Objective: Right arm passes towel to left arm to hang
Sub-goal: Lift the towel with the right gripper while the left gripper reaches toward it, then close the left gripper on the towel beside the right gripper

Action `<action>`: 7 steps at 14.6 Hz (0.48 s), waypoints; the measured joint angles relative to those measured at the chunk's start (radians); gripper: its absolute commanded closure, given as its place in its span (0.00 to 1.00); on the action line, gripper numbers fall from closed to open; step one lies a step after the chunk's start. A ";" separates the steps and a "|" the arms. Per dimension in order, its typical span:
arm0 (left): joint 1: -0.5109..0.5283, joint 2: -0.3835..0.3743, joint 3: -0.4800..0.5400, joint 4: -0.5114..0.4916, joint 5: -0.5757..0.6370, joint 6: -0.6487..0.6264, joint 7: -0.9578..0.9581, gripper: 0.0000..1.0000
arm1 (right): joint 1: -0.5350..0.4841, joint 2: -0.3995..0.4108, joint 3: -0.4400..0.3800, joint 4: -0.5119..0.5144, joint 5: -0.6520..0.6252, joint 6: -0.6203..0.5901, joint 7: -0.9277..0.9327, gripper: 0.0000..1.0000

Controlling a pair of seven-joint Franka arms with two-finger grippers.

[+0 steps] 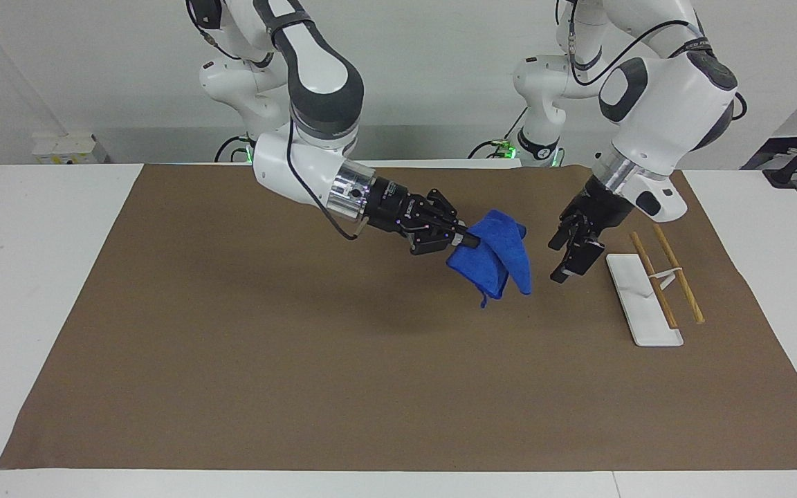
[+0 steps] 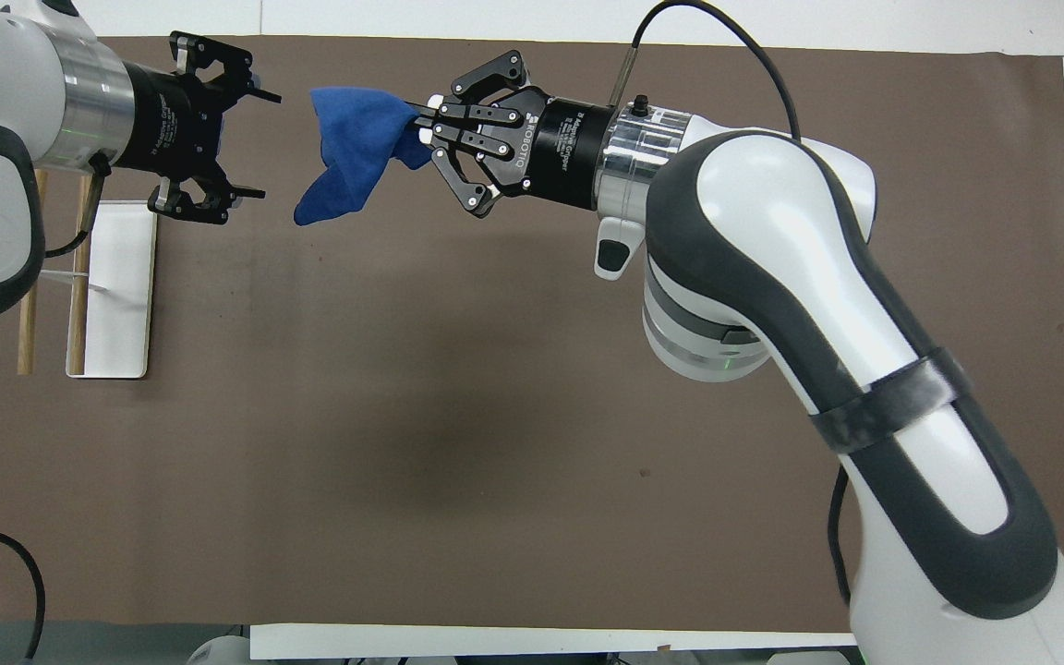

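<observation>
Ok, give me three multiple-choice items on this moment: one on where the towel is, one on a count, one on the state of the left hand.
1. Where is the towel?
A. Hanging from the right hand above the brown mat
B. Draped over the rack
C. Lying flat on the mat

2. How many wooden rods does the rack have?
A. One
B. Two
C. Four

3. What state is the left hand in?
A. Shut on the towel
B. Shut on a rod
C. Open, next to the towel without holding it

Answers:
1. A: the facing view shows the cloth pinched at the right hand's fingertips and dangling clear of the mat.
2. B: two rods stand side by side, one along the white base's edge and the other off it.
3. C: the overhead view shows its fingers spread, with a gap between them and the cloth.
</observation>
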 measured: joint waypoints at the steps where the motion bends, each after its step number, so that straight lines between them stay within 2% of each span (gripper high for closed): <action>1: 0.000 0.011 0.000 0.018 0.000 0.000 0.000 0.08 | 0.010 0.000 0.000 0.000 0.000 0.010 0.001 1.00; 7: -0.020 0.061 -0.003 0.111 0.000 0.003 -0.002 0.11 | 0.019 0.000 -0.001 0.000 0.001 0.017 0.001 1.00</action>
